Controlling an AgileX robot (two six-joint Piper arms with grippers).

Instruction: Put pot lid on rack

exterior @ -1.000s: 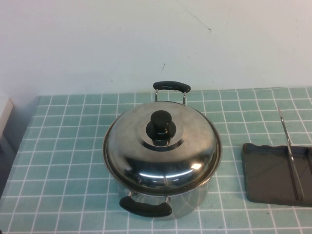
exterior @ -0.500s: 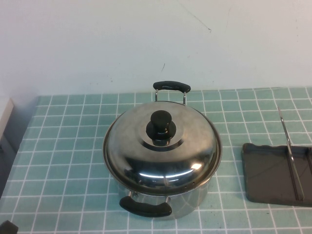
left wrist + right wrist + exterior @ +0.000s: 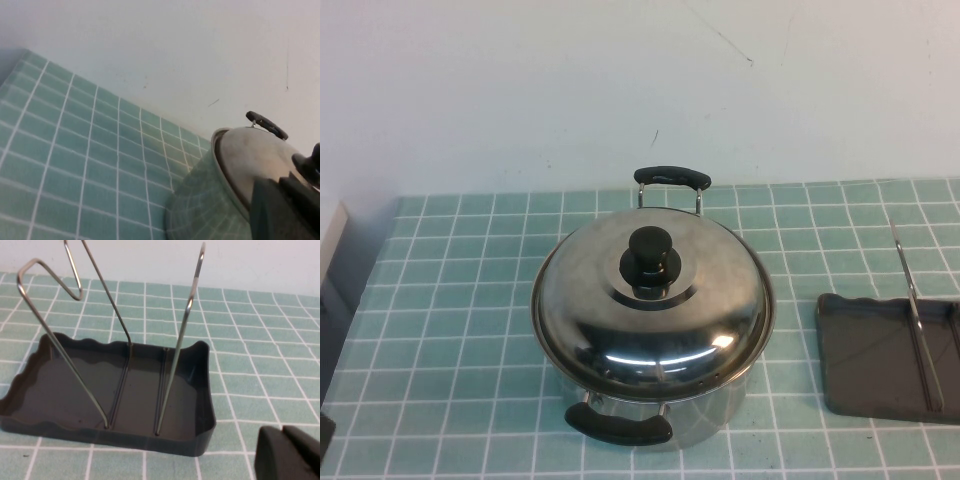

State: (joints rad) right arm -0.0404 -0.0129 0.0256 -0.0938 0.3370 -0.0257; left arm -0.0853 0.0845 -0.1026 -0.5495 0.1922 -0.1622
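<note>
The pot lid [image 3: 650,310], shiny domed steel with a black knob [image 3: 651,262], sits on the steel pot [image 3: 660,415] at the table's middle. The rack [image 3: 875,365], a dark grey tray with an upright wire divider [image 3: 915,320], stands at the right edge. My left gripper [image 3: 280,189] is shut and empty, low beside the pot's left side; the lid [image 3: 250,155] lies just ahead of it. Only a dark corner of it [image 3: 323,435] shows in the high view. My right gripper [image 3: 282,434] is shut and empty, close to the rack [image 3: 100,405], apart from it.
The pot has two black handles, one at the back [image 3: 671,177] and one at the front [image 3: 618,427]. The table is covered in green tiles [image 3: 450,300]. A white wall stands behind. A pale object [image 3: 328,235] sits at the far left edge.
A dark part of my left gripper has come into the high view at the bottom left corner and shifted up along the left edge. The pot, lid and rack have not moved.
</note>
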